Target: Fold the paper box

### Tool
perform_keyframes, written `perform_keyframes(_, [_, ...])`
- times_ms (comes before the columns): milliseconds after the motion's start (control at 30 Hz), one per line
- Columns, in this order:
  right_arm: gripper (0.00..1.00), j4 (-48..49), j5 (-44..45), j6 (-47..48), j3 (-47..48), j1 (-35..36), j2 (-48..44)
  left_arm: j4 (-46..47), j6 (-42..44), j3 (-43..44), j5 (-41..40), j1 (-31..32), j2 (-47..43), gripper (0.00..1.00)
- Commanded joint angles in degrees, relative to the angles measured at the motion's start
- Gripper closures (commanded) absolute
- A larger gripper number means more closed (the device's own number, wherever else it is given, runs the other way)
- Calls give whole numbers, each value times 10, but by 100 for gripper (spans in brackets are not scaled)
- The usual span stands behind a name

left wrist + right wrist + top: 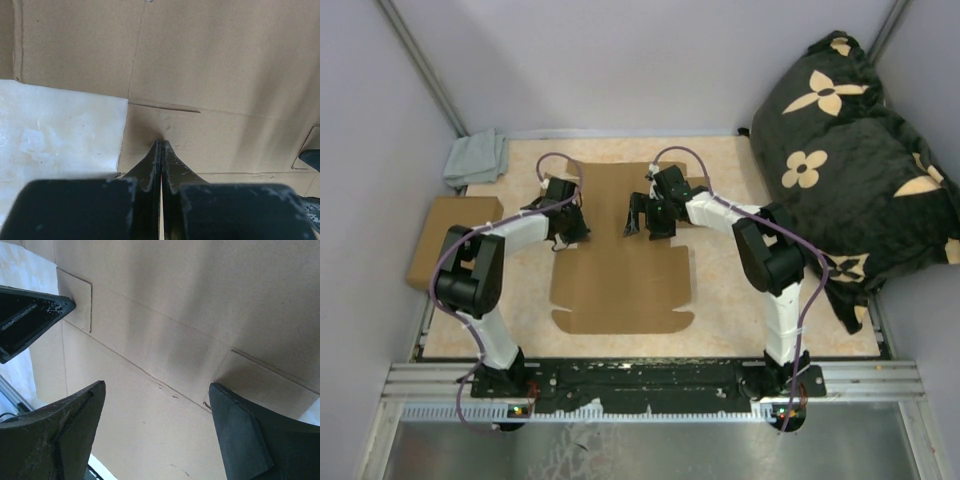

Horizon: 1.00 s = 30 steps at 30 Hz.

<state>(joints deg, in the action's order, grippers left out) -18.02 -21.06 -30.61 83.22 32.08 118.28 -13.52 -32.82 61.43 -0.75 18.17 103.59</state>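
Item, paper box (620,270): thin brown die-cut cardboard sheet, unfolded. Lies flat on the bench (770,300), at its middle, between the two arms. Far end wider and running under both hands; near end narrower, with notched corners and rounded flaps toward the arm bases. Crease lines and cut tabs visible across the surface in both wrist views.

Item, left hand (161,144): jaws pressed fully together, nothing seen between them. Points down at the sheet's left part, tips meeting the cardboard just beside a crease and close to an inner corner of the sheet's edge, bare bench showing to the left of it.

Item, right hand (157,387): jaws spread wide, gripping nothing. Hangs over the far middle of the sheet, fingers either side of a long crease; cannot tell whether the tips touch the cardboard.

Other stock: plain brown cardboard box (450,235) at the bench's left edge, well apart from the sheet; grey cloth (475,158) at the far left corner; dark cushion with pale flower pattern (860,150) at the right side.
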Motion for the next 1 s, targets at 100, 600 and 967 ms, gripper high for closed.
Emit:
perform_keyframes(100, [14, -66, 30, 21, 19, -4, -43, -26, 2, -51, 0, 5, -41, 100])
perform_keyframes(600, [10, -183, 90, 73, 269, -102, -38, -53, 54, 79, -47, -21, -126, 57])
perform_keyframes(967, [1, -181, 148, 142, 573, -149, 216, 35, 70, 240, 39, -153, 43, 46])
